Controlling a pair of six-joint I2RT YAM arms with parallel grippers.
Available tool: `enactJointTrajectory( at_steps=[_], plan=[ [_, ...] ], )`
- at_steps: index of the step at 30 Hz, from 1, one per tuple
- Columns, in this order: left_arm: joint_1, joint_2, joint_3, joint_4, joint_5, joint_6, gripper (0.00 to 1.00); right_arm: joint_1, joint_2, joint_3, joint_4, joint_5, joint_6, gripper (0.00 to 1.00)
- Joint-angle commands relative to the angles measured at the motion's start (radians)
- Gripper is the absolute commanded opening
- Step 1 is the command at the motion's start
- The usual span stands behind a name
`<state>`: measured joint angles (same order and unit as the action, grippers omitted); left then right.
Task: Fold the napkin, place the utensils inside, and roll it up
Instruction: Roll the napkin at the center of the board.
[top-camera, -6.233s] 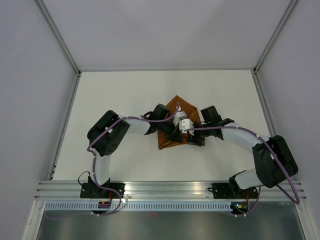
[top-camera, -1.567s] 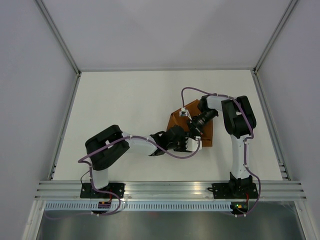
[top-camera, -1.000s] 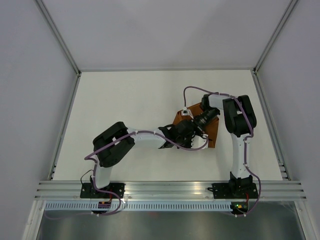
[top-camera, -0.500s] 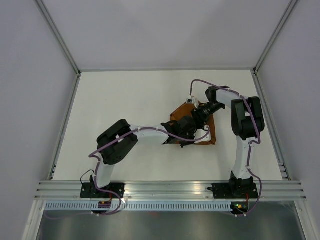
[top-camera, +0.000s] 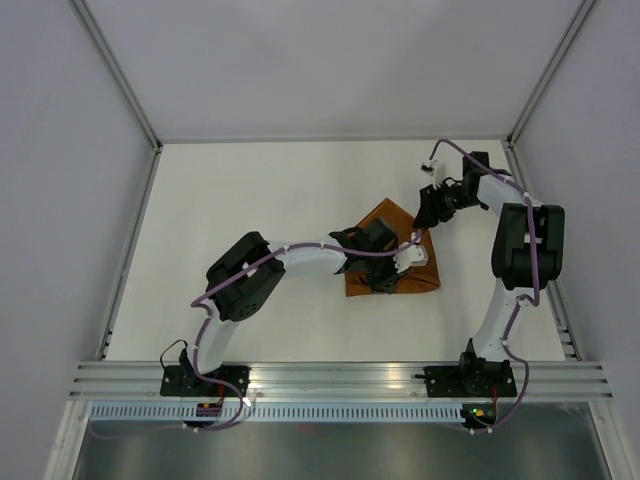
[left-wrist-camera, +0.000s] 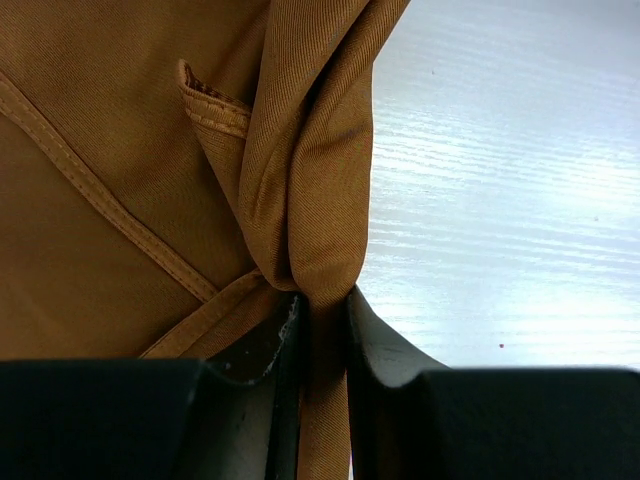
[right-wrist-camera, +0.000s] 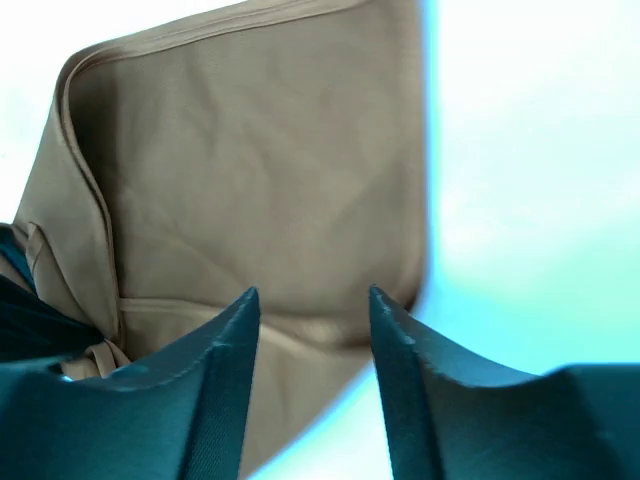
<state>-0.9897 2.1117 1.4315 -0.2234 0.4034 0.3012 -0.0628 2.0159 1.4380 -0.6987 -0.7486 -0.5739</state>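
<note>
Bare table (top-camera: 250, 190) runs along the far side and the far left, so there is open passage there. The left arm (top-camera: 300, 254) slants across the near middle to the napkin (top-camera: 418, 277) and bars that approach, with the left gripper (left-wrist-camera: 322, 305) clamped on a bunched fold. The right arm (top-camera: 525, 250) stands along the right edge. The right gripper (top-camera: 432, 212) hangs spread by the napkin's far right edge.

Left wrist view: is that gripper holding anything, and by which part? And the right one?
The left gripper pinches the napkin by a bunched fold beside its hemmed edge. The right gripper is open and holds nothing.
</note>
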Motion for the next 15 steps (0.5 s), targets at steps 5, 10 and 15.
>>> enactJointTrajectory(
  at_steps=[5, 10, 15],
  plan=[
    [0.068, 0.166, 0.116, -0.315, 0.190, -0.155, 0.02, -0.058, -0.239, -0.166, 0.117, -0.029, -0.039, 0.52],
    [0.102, 0.220, 0.179, -0.382, 0.250, -0.182, 0.02, -0.058, -0.399, -0.324, 0.149, -0.058, -0.151, 0.52],
    [0.138, 0.271, 0.240, -0.458, 0.304, -0.189, 0.02, -0.055, -0.520, -0.442, 0.096, -0.103, -0.309, 0.52]
  ],
)
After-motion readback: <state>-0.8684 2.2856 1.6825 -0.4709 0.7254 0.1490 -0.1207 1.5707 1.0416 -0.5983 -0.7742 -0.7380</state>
